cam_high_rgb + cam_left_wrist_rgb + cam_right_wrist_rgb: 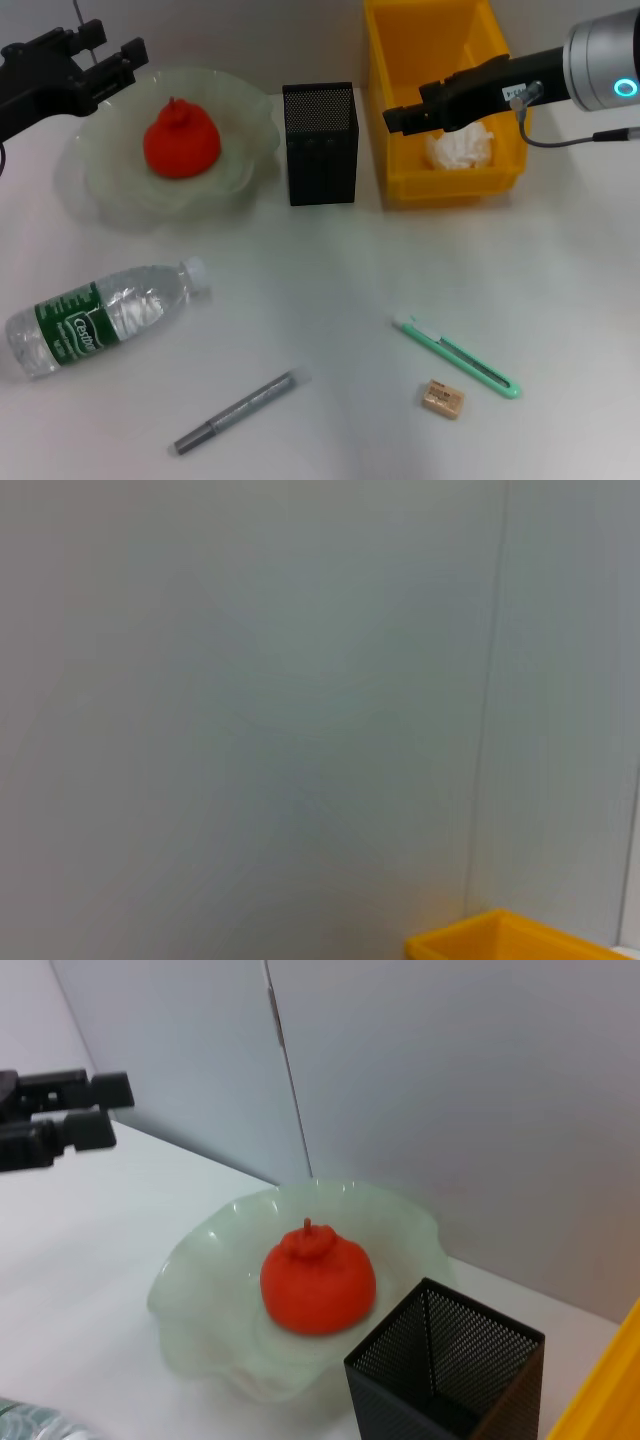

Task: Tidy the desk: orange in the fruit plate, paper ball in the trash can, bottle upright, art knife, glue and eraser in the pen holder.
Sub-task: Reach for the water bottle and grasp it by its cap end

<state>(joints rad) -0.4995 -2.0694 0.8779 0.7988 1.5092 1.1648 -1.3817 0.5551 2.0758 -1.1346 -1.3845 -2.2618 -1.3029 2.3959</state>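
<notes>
Orange (181,140) sits in fruit plate (110,190); paper ball (460,150) lies in trash can (400,30). Bottle (105,317) lies flat at 8 o'clock on the bench (330,290). Left claw (112,60) released at 11 o'clock. Right claw (400,118) over the bin, grip unclear. Take the bottle mid-body, tip it cap-up.

The white desk (330,290) carries everything. Taking the head view as a clock face, the fruit plate (110,190) stands at ten o'clock, the pen holder (320,145) near twelve, and the trash can (400,160) at one. The bottle (100,318) lies on its side at eight, the glue (235,412) at seven, and the art knife (455,355) and eraser (442,399) lie near each other at five.
</notes>
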